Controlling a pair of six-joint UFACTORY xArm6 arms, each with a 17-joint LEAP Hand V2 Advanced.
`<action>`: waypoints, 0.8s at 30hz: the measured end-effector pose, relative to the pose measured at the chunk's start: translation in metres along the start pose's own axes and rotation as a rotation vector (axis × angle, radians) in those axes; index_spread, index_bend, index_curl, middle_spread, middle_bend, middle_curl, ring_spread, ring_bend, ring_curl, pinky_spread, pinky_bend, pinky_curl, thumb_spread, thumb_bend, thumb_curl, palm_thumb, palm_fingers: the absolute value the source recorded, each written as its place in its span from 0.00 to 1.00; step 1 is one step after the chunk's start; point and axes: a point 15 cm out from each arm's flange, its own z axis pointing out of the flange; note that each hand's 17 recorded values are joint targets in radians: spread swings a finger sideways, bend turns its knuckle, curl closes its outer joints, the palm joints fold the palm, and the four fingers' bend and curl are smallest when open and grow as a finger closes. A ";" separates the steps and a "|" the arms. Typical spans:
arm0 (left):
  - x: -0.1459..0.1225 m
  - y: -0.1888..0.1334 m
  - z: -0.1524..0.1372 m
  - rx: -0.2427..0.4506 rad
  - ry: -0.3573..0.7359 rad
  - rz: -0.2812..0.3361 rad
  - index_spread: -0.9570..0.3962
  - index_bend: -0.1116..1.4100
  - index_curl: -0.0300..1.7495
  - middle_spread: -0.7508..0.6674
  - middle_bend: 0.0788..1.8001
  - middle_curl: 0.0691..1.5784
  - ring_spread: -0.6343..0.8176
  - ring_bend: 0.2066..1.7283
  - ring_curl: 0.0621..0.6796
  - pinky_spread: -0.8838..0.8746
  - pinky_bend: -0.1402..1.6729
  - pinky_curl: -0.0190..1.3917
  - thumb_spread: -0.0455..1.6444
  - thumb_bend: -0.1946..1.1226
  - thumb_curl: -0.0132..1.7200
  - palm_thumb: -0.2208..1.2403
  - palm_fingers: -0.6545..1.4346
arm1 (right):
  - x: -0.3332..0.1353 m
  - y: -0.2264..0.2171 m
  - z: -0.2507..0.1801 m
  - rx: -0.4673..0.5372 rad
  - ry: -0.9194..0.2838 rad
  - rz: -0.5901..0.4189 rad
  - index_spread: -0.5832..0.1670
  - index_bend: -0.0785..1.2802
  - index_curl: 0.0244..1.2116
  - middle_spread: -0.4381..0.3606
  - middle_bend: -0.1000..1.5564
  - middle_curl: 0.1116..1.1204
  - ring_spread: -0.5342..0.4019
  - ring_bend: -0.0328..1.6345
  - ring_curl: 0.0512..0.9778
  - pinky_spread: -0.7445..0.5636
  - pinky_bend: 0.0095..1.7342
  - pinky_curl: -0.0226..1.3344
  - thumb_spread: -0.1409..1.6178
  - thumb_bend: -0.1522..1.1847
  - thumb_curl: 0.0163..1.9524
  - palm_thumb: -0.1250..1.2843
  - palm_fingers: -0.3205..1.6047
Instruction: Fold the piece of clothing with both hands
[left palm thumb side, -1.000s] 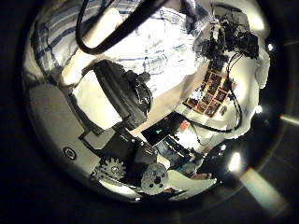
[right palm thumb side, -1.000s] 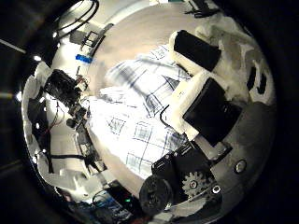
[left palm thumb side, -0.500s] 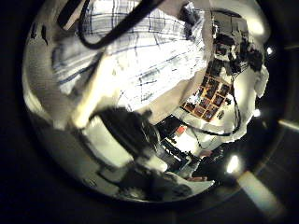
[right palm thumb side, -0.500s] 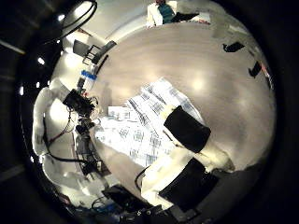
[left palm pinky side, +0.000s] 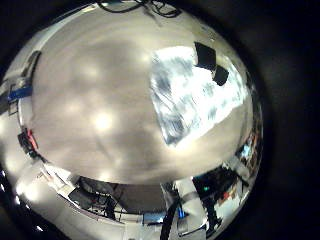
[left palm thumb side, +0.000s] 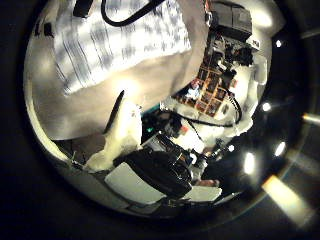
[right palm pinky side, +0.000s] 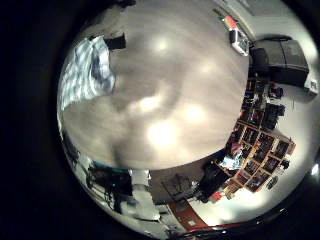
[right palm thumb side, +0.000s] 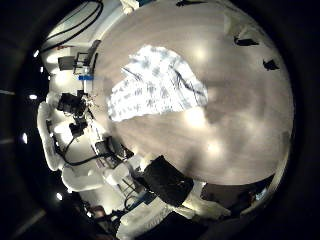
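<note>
The checked piece of clothing lies spread flat on the wooden table, small and well away from both palms. It also shows as a checked patch, a striped sheet and a small strip. My left hand shows a thumb stretched out over the table edge, holding nothing. My right hand shows a dark padded finger at the view's rim, clear of the cloth. Two dark fingertips stand at the cloth's edge; I cannot tell whose they are.
A shelf unit with many small boxes stands beyond the table, seen again as shelves. Two small dark fingertips show above the table past the cloth. Bare tabletop stretches wide beside the clothing.
Both palm cameras have pulled back from the cloth, which now looks much smaller. The fingers that lay over it have come off, and the cloth stays on the table.
</note>
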 end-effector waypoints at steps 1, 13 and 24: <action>0.000 -0.005 0.006 0.004 0.000 0.003 0.61 0.23 0.45 0.61 0.09 0.30 0.53 0.31 0.58 0.56 0.16 0.59 0.83 0.14 0.16 0.46 0.37 | 0.001 -0.001 0.005 -0.002 0.000 -0.001 0.40 0.19 0.36 0.37 0.43 0.47 0.35 0.67 0.49 0.49 0.49 0.35 0.78 0.10 0.15 0.30 0.24; -0.008 -0.036 0.044 0.104 -0.049 -0.018 0.65 0.23 0.39 0.64 0.07 0.26 0.59 0.28 0.49 0.68 0.17 0.43 0.83 0.14 0.17 0.45 0.38 | -0.009 -0.012 0.080 -0.087 0.003 -0.042 0.43 0.19 0.33 0.40 0.39 0.40 0.37 0.61 0.44 0.58 0.43 0.29 0.71 0.10 0.15 0.33 0.25; 0.000 -0.035 0.039 0.117 -0.062 -0.002 0.66 0.21 0.35 0.64 0.06 0.24 0.60 0.26 0.44 0.69 0.18 0.34 0.82 0.14 0.18 0.44 0.40 | -0.041 -0.034 0.132 -0.188 0.020 -0.085 0.45 0.20 0.32 0.41 0.37 0.38 0.36 0.59 0.41 0.58 0.40 0.25 0.69 0.10 0.16 0.36 0.31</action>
